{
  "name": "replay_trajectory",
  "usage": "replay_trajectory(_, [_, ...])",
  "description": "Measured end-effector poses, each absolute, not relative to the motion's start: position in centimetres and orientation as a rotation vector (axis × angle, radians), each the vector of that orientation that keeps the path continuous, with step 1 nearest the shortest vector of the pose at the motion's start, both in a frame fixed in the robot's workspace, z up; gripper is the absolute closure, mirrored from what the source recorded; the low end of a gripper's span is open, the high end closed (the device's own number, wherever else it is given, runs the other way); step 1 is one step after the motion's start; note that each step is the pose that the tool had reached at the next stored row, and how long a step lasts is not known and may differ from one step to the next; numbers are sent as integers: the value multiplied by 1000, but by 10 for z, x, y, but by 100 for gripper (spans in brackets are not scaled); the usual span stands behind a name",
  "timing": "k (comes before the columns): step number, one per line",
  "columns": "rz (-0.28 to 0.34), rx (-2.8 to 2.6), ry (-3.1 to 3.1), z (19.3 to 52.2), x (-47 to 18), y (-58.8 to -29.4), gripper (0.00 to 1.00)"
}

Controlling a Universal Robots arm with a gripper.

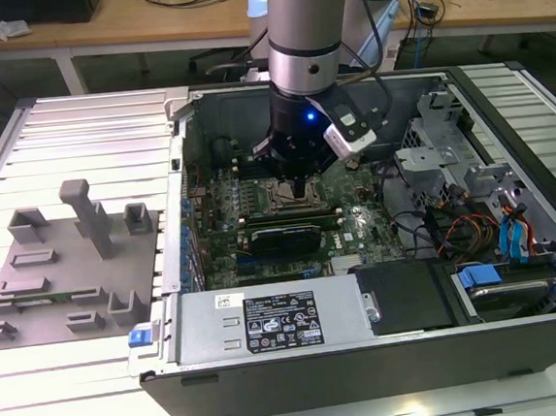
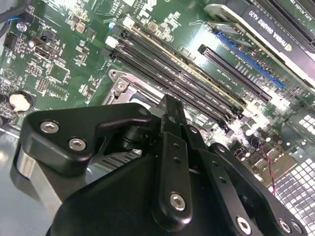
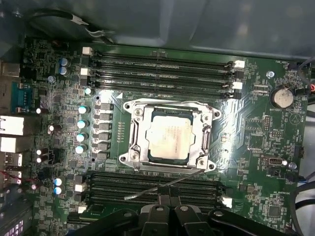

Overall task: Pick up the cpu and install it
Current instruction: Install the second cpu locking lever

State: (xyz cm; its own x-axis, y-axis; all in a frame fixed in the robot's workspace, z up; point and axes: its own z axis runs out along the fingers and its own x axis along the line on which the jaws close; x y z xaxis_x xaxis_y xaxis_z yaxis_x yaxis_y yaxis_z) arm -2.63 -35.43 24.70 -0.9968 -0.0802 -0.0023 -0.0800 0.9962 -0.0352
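Observation:
The cpu (image 3: 170, 138), a silver-white square chip, lies flat inside the socket's metal frame (image 3: 134, 142) on the green motherboard (image 3: 256, 132). A thin metal lever (image 3: 160, 188) slants loose across the memory slots beside the socket. My gripper (image 3: 171, 209) hangs just above the board next to the socket, shut, with nothing in it. In the exterior view the gripper (image 1: 301, 188) points down onto the socket (image 1: 292, 199) inside the open computer case (image 1: 369, 356). The second wrist view shows the gripper (image 2: 170, 103) over the socket's corner (image 2: 120, 87).
A grey plastic fixture tray (image 1: 70, 275) lies outside the case at the exterior view's left. Inside the case are a graphics card (image 1: 285, 236), a power supply (image 1: 268, 321), drive cages (image 1: 439, 155) and cables (image 1: 455, 227). Memory slots (image 3: 162, 66) flank the socket.

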Motion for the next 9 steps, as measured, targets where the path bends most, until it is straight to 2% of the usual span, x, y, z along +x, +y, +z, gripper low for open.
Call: replay_trajectory(9, [-45, -126, 3135, 243, -29, -356, 89])
